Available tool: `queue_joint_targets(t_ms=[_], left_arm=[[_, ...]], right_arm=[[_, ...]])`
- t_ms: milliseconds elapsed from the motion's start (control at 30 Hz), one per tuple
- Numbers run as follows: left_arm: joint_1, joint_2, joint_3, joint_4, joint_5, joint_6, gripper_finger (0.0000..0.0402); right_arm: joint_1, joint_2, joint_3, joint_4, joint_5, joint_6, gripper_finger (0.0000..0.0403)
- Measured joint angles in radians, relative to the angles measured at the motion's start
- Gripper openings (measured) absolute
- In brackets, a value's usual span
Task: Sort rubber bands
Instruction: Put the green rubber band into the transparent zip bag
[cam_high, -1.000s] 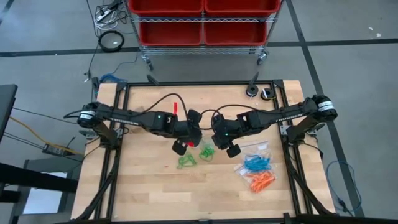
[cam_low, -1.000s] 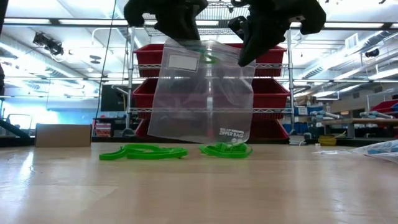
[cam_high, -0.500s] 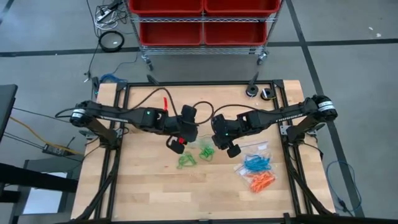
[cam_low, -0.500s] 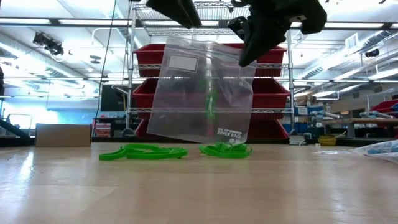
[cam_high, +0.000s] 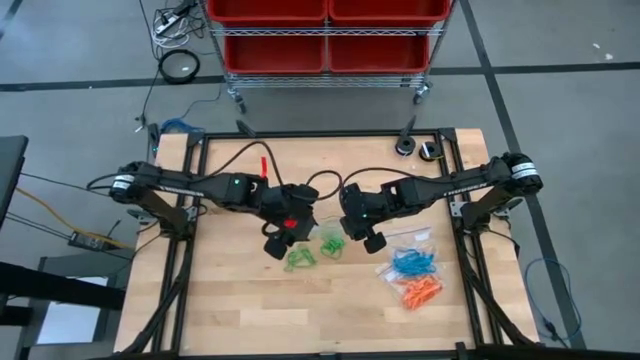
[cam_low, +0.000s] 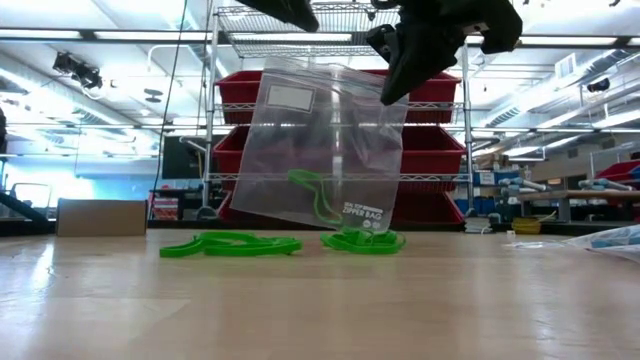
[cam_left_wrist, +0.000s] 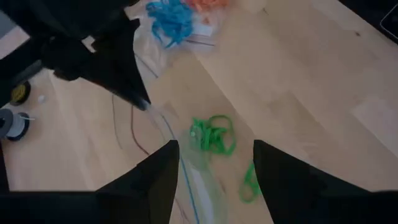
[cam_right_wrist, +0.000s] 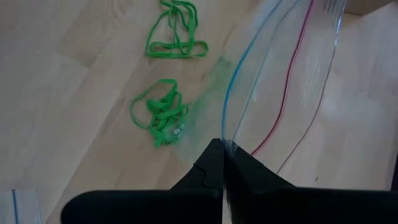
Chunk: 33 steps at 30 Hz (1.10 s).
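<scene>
A clear zipper bag (cam_low: 320, 150) hangs over the table's middle, with my right gripper (cam_low: 400, 70) shut on its top. One green rubber band (cam_low: 315, 195) lies inside the bag near its bottom. Two clumps of green rubber bands (cam_high: 300, 258) (cam_high: 332, 243) lie on the wood under and beside it. My left gripper (cam_left_wrist: 214, 168) stands open above the bag's mouth with nothing between its fingers; the low view shows it at the top edge (cam_low: 290, 10). My right gripper pinches the bag's zipper rim (cam_right_wrist: 227, 144) between its two shut fingers, near one end of the mouth. The fingers come from above, slanting down. The bag hangs tilted below them with its mouth open. Whether its bottom corner (cam_low: 385, 225) touches the table, I cannot tell.
Another clear bag with blue rubber bands (cam_high: 410, 262) and a heap of orange ones (cam_high: 420, 292) lie at the right front. Small round spools (cam_high: 415, 148) sit at the far right edge. Red bins on a wire rack (cam_high: 325, 30) stand beyond the table.
My left gripper has let go of a green rubber band at the bag's mouth and risen away toward the table's left. The band has dropped down inside the bag to near its bottom. The bag has swung and tilted slightly; my right gripper has kept its hold.
</scene>
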Motion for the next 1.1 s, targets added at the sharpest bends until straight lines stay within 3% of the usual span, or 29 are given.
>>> queue_joint_targets(t_ms=[200, 400, 667, 800, 1000, 1100], left_arm=[[0.057, 0.0, -0.045, 0.03, 0.016, 0.001, 0.0211], [0.091, 0.0, -0.058, 0.046, 0.124, 0.004, 0.0211], [0.1, 0.038, -0.057, 0.059, 0.134, 0.03, 0.0195], [0.106, 0.086, -0.058, 0.053, 0.105, 0.003, 0.018], [0.104, 0.114, -0.058, 0.019, -0.041, 0.0, 0.016], [0.105, 0.108, -0.058, -0.02, -0.045, 0.001, 0.0146]], right_arm=[[0.002, 0.0, 0.0, 0.0, 0.0, 0.0, 0.0], [0.002, 0.0, 0.0, 0.0, 0.0, 0.0, 0.0], [0.002, 0.0, 0.0, 0.001, 0.0, 0.0, 0.0], [0.002, 0.0, 0.0, 0.004, 0.0, 0.0, 0.0], [0.001, 0.0, 0.0, 0.001, 0.001, 0.001, 0.0], [0.001, 0.0, 0.0, -0.001, 0.002, 0.001, 0.0]])
